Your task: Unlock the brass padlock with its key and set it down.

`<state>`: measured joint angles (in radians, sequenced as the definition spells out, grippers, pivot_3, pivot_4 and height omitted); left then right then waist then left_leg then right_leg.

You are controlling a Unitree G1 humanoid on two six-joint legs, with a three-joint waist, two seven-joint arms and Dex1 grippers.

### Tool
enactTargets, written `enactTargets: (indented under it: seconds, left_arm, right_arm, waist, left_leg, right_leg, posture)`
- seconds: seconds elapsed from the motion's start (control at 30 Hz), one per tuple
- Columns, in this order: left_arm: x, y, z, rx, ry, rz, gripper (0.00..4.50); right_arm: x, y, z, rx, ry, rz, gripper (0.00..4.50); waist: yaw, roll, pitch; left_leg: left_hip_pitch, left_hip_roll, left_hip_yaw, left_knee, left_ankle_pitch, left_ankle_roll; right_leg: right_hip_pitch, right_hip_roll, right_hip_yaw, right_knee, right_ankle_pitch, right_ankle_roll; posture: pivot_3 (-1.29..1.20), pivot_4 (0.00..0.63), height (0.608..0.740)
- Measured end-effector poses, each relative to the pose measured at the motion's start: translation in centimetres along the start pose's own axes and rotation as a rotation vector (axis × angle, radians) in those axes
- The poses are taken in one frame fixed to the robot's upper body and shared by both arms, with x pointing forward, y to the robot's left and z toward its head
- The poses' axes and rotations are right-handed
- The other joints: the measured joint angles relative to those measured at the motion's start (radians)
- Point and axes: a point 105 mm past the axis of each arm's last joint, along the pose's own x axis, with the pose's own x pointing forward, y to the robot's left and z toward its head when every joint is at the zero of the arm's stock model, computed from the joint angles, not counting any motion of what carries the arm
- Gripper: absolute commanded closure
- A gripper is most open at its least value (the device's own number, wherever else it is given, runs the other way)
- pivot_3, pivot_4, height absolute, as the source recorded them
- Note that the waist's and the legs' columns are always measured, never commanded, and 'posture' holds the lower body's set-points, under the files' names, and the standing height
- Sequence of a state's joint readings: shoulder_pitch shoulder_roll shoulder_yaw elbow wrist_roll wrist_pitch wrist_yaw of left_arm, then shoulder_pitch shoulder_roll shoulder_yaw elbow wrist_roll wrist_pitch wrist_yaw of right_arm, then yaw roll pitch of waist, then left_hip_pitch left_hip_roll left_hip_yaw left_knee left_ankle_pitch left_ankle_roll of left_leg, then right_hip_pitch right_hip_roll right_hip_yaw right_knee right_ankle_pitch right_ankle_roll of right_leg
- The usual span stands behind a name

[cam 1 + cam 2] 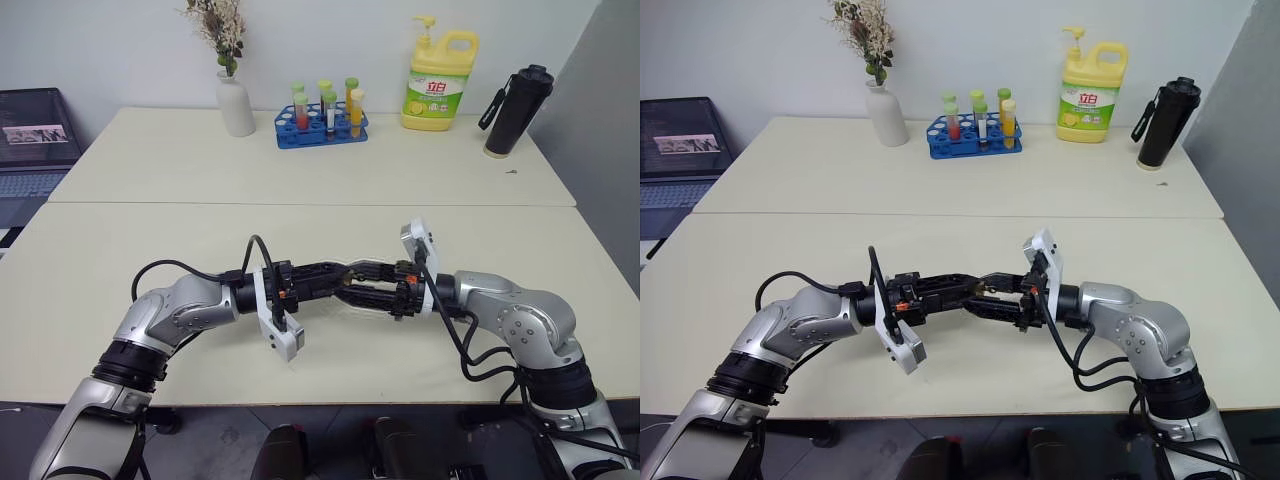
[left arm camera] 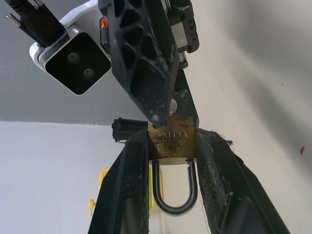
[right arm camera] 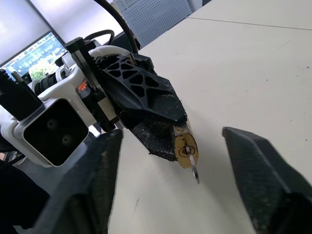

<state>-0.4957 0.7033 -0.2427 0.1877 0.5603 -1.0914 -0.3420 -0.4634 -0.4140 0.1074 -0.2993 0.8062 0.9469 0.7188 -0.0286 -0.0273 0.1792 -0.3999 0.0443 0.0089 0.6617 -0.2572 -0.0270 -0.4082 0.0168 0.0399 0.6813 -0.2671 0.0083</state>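
The small golden-brass padlock (image 2: 171, 141) is clamped in the left jaws; the right jaws, apart, should be closed squarely on the padlock's body before the left jaws open.

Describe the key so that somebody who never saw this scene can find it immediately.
Above the front half of the cream table, the two black grippers meet. The left gripper is shut on the brass padlock, and the key sticks out of the padlock's end face. It is the thin silvery piece between the right gripper's open fingers, unlike the golden lock body.
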Motion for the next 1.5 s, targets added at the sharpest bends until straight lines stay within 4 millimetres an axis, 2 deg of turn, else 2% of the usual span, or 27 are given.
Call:
enactTargets:
  seconds: [0.17, 0.2, 0.5, 0.7, 0.87, 0.97, 1.13, 1.23, 1.27, 1.3, 1.33, 1.4, 1.5]
  left_arm:
    - [-0.1, -0.1, 0.2, -0.008, -0.003, 0.002, 3.53]
    - [-0.1, -0.1, 0.2, -0.009, -0.004, 0.003, 3.53]
    - [-0.1, -0.1, 0.4, -0.038, -0.009, 0.009, 3.53]
    - [-0.2, 0.2, 1.2, -0.117, -0.053, 0.030, 1.61]
    - [-1.3, 0.9, 2.6, -0.204, -0.098, 0.007, 0.00]
    - [-1.4, 2.3, 3.3, -0.311, -0.092, 0.036, 0.00]
    - [-1.7, 3.5, 2.5, -0.648, 0.019, 0.105, 0.00]
    - [-1.9, 5.1, 1.6, -0.846, 0.069, 0.156, 0.56]
    - [-2.3, 5.9, 0.3, -0.907, 0.104, 0.194, 0.98]
    - [-2.6, 6.3, -0.3, -0.927, 0.123, 0.215, 1.14]
    - [-3.2, 6.9, -1.3, -0.973, 0.152, 0.234, 1.54]
    - [-3.8, 6.6, -2.1, -1.036, 0.178, 0.233, 2.22]
    - [-3.8, 4.4, -3.0, -1.122, 0.188, 0.191, 3.21]
  right_arm:
    - [-0.1, -0.1, 0.0, 0.005, -0.001, -0.001, 4.16]
    - [-0.1, -0.1, 0.0, 0.004, -0.001, -0.001, 4.34]
    - [-0.2, 0.0, 0.1, -0.001, 0.003, 0.011, 4.33]
    - [-0.1, 0.4, 0.4, -0.011, 0.000, 0.043, 4.33]
    - [-0.3, 0.0, 0.4, -0.023, 0.006, 0.037, 4.33]
    - [-0.6, -0.9, 0.4, -0.034, 0.012, -0.001, 4.33]
    - [-1.0, -1.7, 0.3, -0.054, 0.020, -0.028, 4.33]
    - [-1.2, -1.7, 0.4, -0.077, 0.025, -0.020, 4.33]
    - [-1.3, -1.7, 0.3, -0.093, 0.037, -0.016, 4.33]
    - [-1.2, -1.6, 0.3, -0.100, 0.042, -0.013, 4.33]
    - [-1.2, -1.5, 0.3, -0.107, 0.044, 0.001, 4.33]
    - [-1.1, -1.3, 0.2, -0.112, 0.049, 0.017, 4.33]
    - [-1.0, -0.9, 0.4, -0.139, 0.049, 0.036, 4.33]
  waist:
    - [0.000, 0.000, 0.000]
    - [0.000, 0.000, 0.000]
    - [0.000, 0.000, 0.000]
    - [0.000, 0.000, 0.000]
    - [-0.002, 0.000, 0.000]
    - [-0.002, 0.000, 0.000]
    - [-0.002, 0.000, 0.000]
    - [-0.002, 0.000, 0.000]
    - [-0.001, 0.000, 0.000]
    - [-0.002, 0.000, 0.000]
    - [-0.002, 0.000, 0.000]
    - [-0.003, 0.000, 0.000]
    - [-0.002, 0.000, 0.001]
  left_leg:
    - [0.000, 0.000, 0.000, 0.000, 0.000, 0.000]
    - [0.000, 0.000, 0.000, 0.000, 0.000, 0.000]
    - [0.000, 0.000, 0.000, 0.000, 0.000, 0.000]
    - [0.000, 0.000, 0.000, 0.000, 0.000, 0.000]
    - [0.000, 0.000, 0.000, 0.000, 0.000, 0.000]
    - [0.000, 0.000, 0.000, 0.000, 0.000, 0.000]
    - [0.000, 0.000, -0.001, 0.000, 0.000, 0.000]
    - [0.000, 0.000, -0.001, 0.000, 0.000, 0.000]
    - [0.000, 0.000, -0.002, 0.000, 0.000, 0.000]
    - [0.000, 0.000, -0.002, 0.001, 0.000, 0.000]
    - [0.001, 0.000, -0.001, 0.000, 0.000, 0.000]
    - [0.001, 0.000, -0.001, 0.000, 0.000, 0.000]
    - [0.000, 0.000, -0.001, 0.000, 0.000, 0.000]
  right_leg:
    - [0.000, 0.000, 0.000, 0.000, 0.000, 0.000]
    - [0.000, 0.000, 0.000, 0.000, 0.000, 0.000]
    - [0.000, 0.000, 0.000, 0.000, 0.000, 0.000]
    - [0.000, 0.000, 0.000, 0.000, 0.000, 0.000]
    - [0.000, 0.000, 0.000, 0.000, 0.000, 0.000]
    - [0.000, 0.000, 0.000, 0.000, 0.000, 0.001]
    - [0.000, 0.000, -0.001, 0.000, -0.001, 0.001]
    - [0.000, 0.001, 0.000, 0.000, -0.001, 0.001]
    - [0.000, 0.002, -0.001, 0.000, -0.001, 0.001]
    - [0.000, 0.003, -0.001, 0.000, -0.001, 0.001]
    - [0.000, 0.006, 0.000, 0.000, -0.001, 0.001]
    - [0.000, 0.006, 0.000, 0.000, -0.001, 0.001]
    - [0.000, 0.006, 0.000, -0.001, -0.001, 0.001]
  posture:
    - [0.00, 0.150, 0.740]
    - [0.00, 0.150, 0.740]
    - [0.00, 0.150, 0.740]
    - [0.00, 0.150, 0.740]
    - [0.00, 0.150, 0.740]
    - [0.00, 0.150, 0.740]
    - [0.00, 0.150, 0.740]
    - [0.00, 0.150, 0.740]
    - [0.00, 0.150, 0.740]
    - [0.00, 0.150, 0.740]
    - [0.00, 0.150, 0.740]
    - [0.00, 0.150, 0.740]
    - [0.00, 0.150, 0.740]
